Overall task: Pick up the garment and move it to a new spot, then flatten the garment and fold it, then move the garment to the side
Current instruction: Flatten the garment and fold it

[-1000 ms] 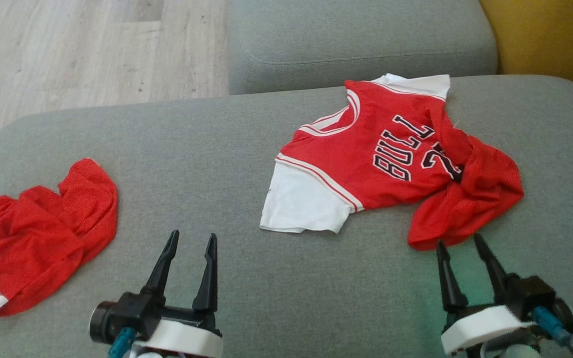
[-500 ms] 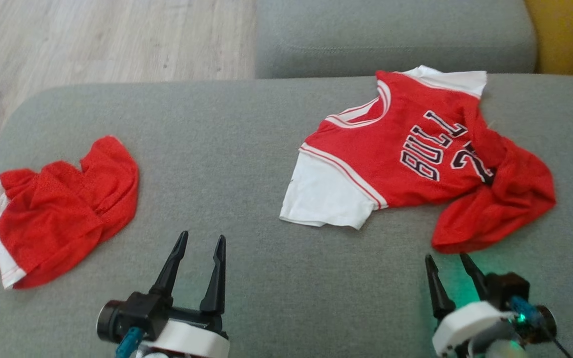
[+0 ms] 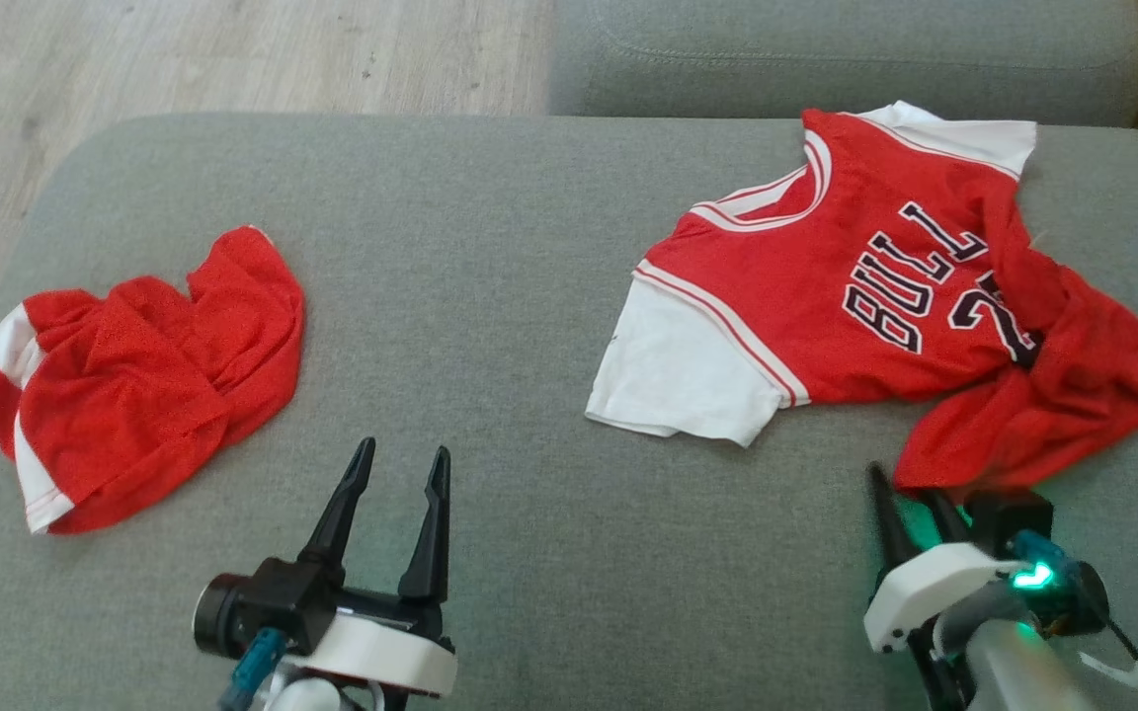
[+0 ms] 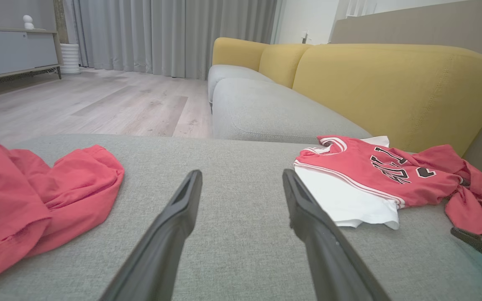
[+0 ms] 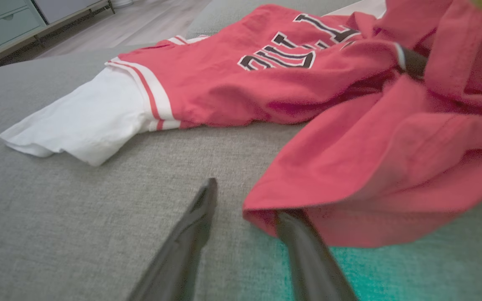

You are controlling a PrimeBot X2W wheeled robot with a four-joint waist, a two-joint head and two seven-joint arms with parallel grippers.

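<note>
The left gripper (image 3: 401,456) sits at 7 o'clock in the head view, low over the grey cushion (image 3: 490,296). Its fingers point to 12 and are spread wide with nothing between them. The right gripper (image 3: 903,486) reaches in from 5 o'clock, tipped down toward the cushion, jaws parted but narrower than the left's. One tip meets the bunched lower hem of the red jersey (image 3: 826,286); the other is over bare cushion at its 9 o'clock. The jersey lies at 2 o'clock, chest flat, white sleeves out. A second red garment (image 3: 144,375) lies crumpled at 9 o'clock.
</note>
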